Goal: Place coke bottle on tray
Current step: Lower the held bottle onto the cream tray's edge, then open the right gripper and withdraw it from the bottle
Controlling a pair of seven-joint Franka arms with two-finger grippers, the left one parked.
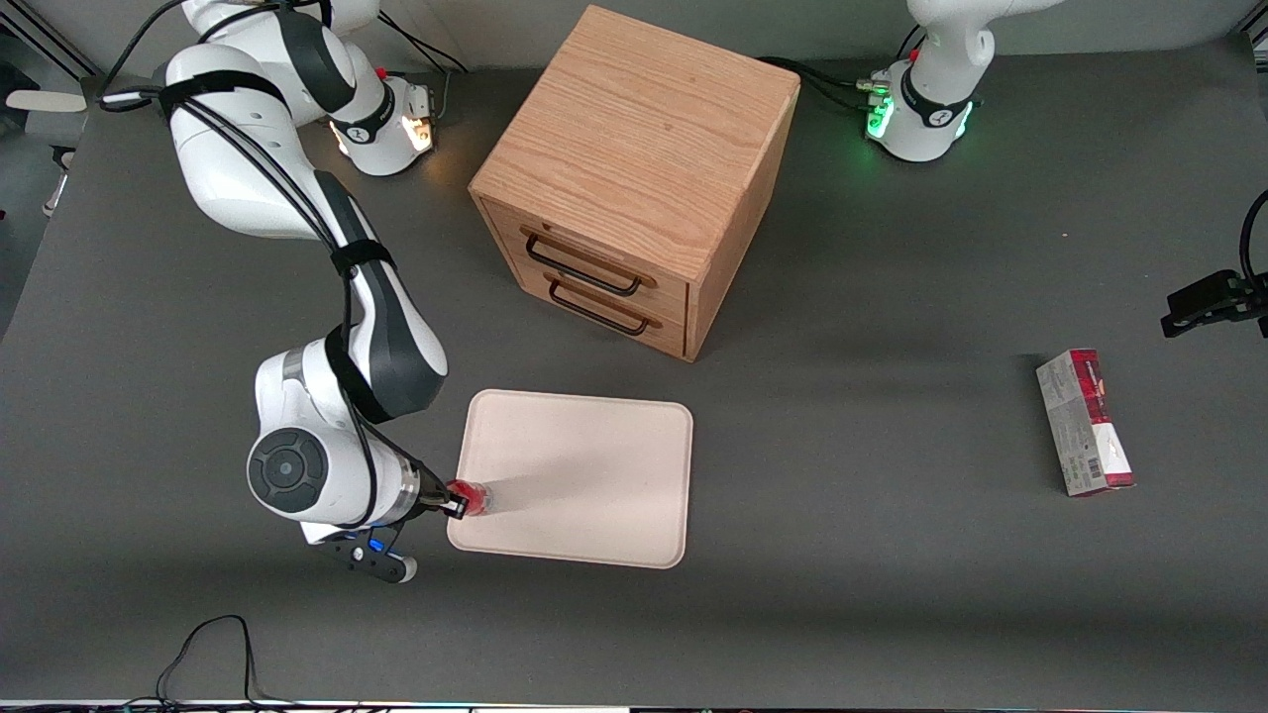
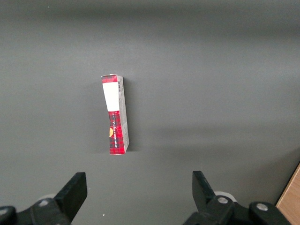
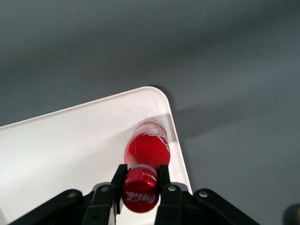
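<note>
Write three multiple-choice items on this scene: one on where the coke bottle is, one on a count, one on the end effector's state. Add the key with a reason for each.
1. Where is the coke bottle?
A. On top of the wooden cabinet
B. Over the tray's edge, at the corner nearest the working arm
C. Beside the red-and-grey carton

2. How many drawer handles show on the cabinet?
A. One
B. Two
C. Four

3. What state is the end effector in?
A. Open, holding nothing
B. Shut on the carton
C. Shut on the coke bottle

Key:
1 B: the right wrist view shows the bottle above the tray, just inside a rounded corner.
2 B: two dark handles sit one above the other on the cabinet's front.
3 C: both fingers press the bottle at its red cap, while the carton lies toward the parked arm's end.
</note>
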